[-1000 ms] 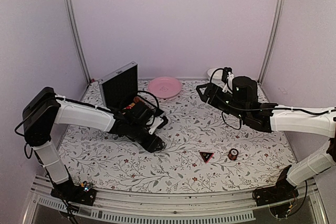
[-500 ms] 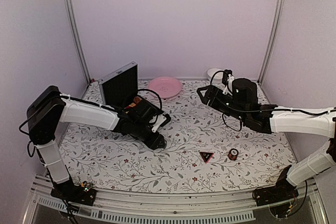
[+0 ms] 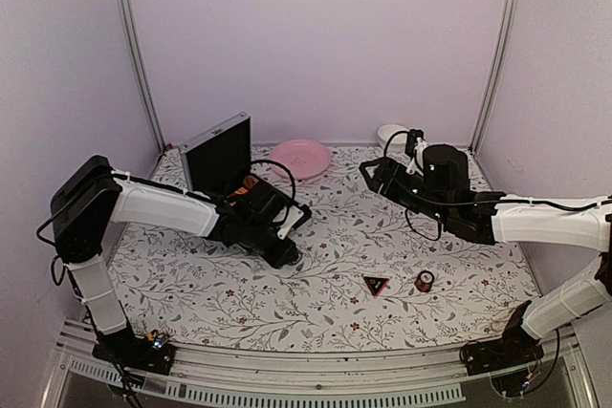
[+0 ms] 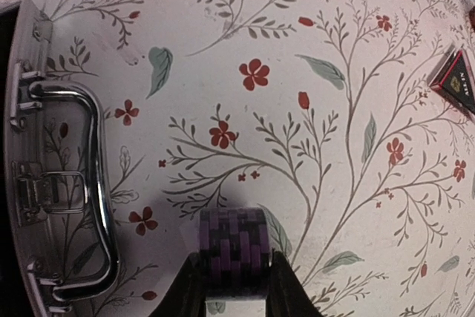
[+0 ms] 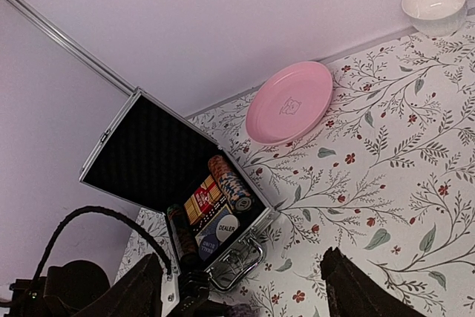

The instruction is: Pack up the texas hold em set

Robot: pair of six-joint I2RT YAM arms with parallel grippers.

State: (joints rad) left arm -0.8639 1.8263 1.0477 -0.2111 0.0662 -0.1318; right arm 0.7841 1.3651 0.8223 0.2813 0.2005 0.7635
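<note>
Two YAM arms work over a floral-cloth table [image 3: 316, 322] w/ a Texas hold 'em set partly packed. The L gripper [image 4: 237, 261] pinches a purple-and-black chip stack [image 4: 236, 239] btwn its fingers [image 4: 185, 295], just beside the silver case [image 4: 22, 146] and its metal handle [image 4: 93, 183]. Only the L wrist cam shows that grip clearly. From overhead the arm's black wrist covers the stack, and whether it rests on the cloth or hangs clear can't be told. The R gripper [image 5: 241, 257] hovers over the rear of the cloth, its fingers [image 5: 356, 287] spread wide w/ nothing btwn them. The R wrist cam alone looks into the open case: black-lined lid [image 5: 145, 154] propped up, w/ a row of chips [image 5: 231, 183], card decks [image 5: 199, 200] and a white dealer button [image 5: 226, 226] in the tray. Overhead, the L arm covers most of that tray, leaving a glimpse of red. A black-and-red triangle [image 3: 376, 285] and a small red chip stack [image 3: 425, 281] lie near each other on the cloth at front R, well apart from the case. The triangle is cut off at the edge of the L wrist frame, and both pieces fall outside the R wrist frame. At the back wall sit a pink plate [image 3: 300, 158] and a white bowl [image 3: 392, 133]. Print on the cards and triangle is too small to read.
</note>
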